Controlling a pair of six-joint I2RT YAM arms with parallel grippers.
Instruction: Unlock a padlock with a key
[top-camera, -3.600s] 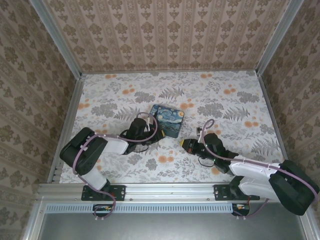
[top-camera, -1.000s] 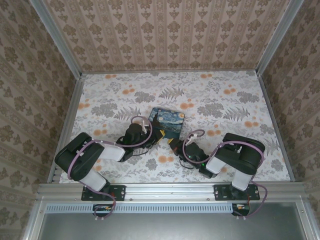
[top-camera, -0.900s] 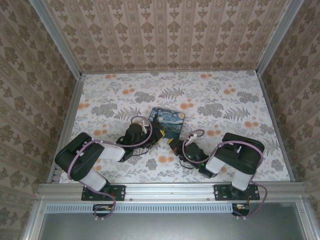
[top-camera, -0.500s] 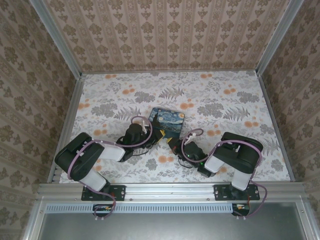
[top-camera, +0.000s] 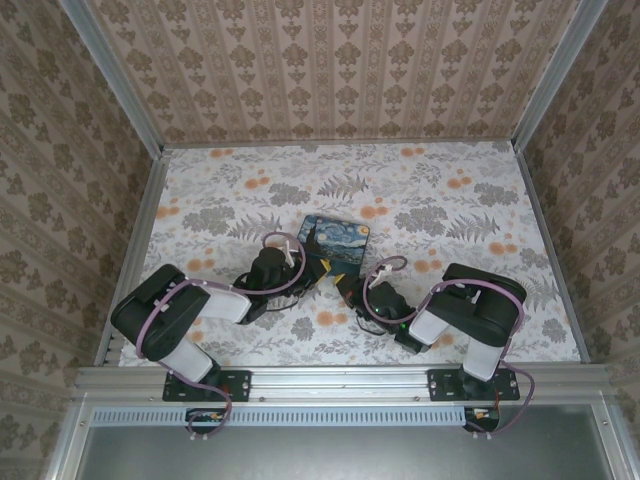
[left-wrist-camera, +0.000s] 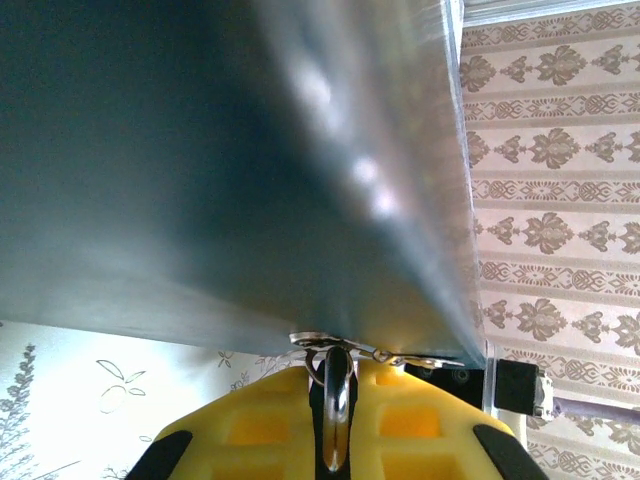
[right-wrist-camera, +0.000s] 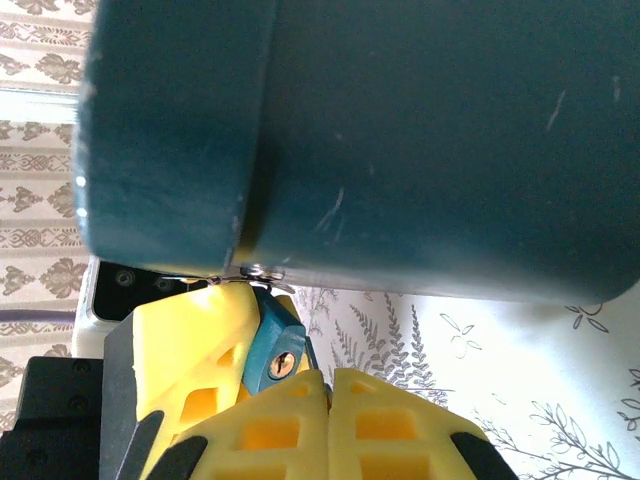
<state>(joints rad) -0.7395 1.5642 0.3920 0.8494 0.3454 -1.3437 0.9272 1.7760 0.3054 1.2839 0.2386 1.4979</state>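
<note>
The painted box (top-camera: 335, 243) is a flat, round-cornered case with a swirling night-sky print on its lid. It lies on the floral-patterned table (top-camera: 450, 200). Both arms reach in to its near edge.

From the wrist cameras the box's side wall (right-wrist-camera: 400, 130) is smooth dark teal with a dull sheen and a few fine scratches. A thin bright wire ring (right-wrist-camera: 262, 270) pokes out under its bottom edge at the rounded corner.

The padlock (right-wrist-camera: 277, 350) hangs right below that ring, just under the box's near edge. It has a small blocky blue-tinted body, and a round brass keyhole faces the right wrist camera.

The left gripper (top-camera: 318, 268) is at the box's near edge, its jaws almost together on the padlock. In the left wrist view the padlock shows as a slim shiny metal loop (left-wrist-camera: 336, 400) pinched between the ribbed yellow fingers (left-wrist-camera: 250, 430), directly beneath the box wall (left-wrist-camera: 200, 150). In the right wrist view one of those fingers (right-wrist-camera: 190, 330) presses against the lock's left side.

The right gripper (top-camera: 343, 283) sits just nearer than the box and beside the left one. Its yellow, waffle-moulded pads (right-wrist-camera: 400, 430) are almost closed, and their tips come together just beneath the keyhole. The key cannot be made out, and whether it sits between those pads I cannot tell.
</note>
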